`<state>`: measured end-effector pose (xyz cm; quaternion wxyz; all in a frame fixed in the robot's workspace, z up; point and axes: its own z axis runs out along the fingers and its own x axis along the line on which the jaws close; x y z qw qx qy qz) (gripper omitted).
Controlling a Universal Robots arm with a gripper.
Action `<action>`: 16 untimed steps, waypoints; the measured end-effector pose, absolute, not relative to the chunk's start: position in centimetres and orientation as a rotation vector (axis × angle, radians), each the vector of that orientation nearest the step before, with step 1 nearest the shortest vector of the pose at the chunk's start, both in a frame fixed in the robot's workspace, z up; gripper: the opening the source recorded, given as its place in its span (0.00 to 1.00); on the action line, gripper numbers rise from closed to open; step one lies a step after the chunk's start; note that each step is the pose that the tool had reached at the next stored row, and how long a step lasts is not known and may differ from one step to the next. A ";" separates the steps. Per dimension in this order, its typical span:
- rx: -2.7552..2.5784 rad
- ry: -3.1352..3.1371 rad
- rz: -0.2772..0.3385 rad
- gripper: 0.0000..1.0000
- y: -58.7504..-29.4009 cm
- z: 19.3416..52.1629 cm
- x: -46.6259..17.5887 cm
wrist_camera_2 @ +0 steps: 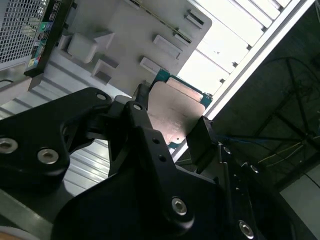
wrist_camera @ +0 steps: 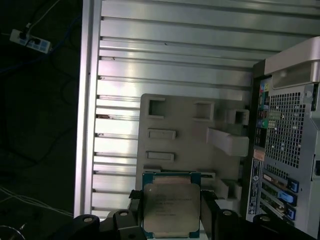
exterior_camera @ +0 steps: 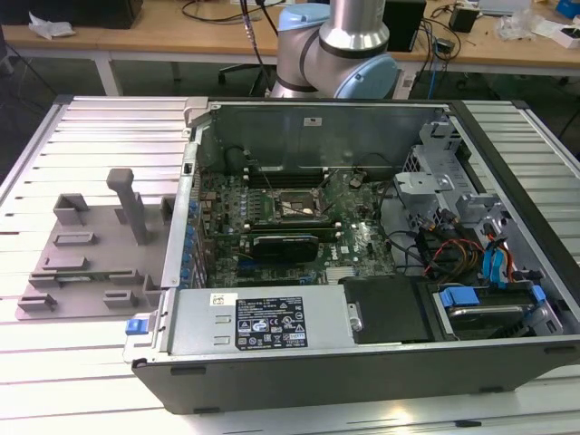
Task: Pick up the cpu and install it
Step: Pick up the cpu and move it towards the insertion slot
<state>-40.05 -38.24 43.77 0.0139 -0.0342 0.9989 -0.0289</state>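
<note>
cpu (wrist_camera: 171,210) — pale silvery square (green-edged)

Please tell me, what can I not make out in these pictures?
Underside of the cpu: it faces away from both wrist cameras.
One edge of the cpu: cut off by the picture's edge in the first wrist view; the gripper covers part of it in the second wrist view.
Socket: too small in the exterior view to tell whether it is empty.
Arm: cut off by the exterior view's top edge.

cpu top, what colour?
The cpu has a pale silvery top with a teal-green rim, best seen in the first wrist view.
</note>
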 end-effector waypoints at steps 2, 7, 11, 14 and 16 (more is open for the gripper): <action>-0.107 3.111 -0.084 0.55 -38.3 43.8 -40.0; -0.106 3.111 -0.071 0.55 -38.2 43.7 -39.1; -0.106 3.111 -0.071 0.55 -38.2 43.7 -37.4; -0.106 3.112 -0.071 0.55 -38.2 43.7 -35.9; -0.106 3.112 -0.071 0.55 -38.2 43.7 -34.7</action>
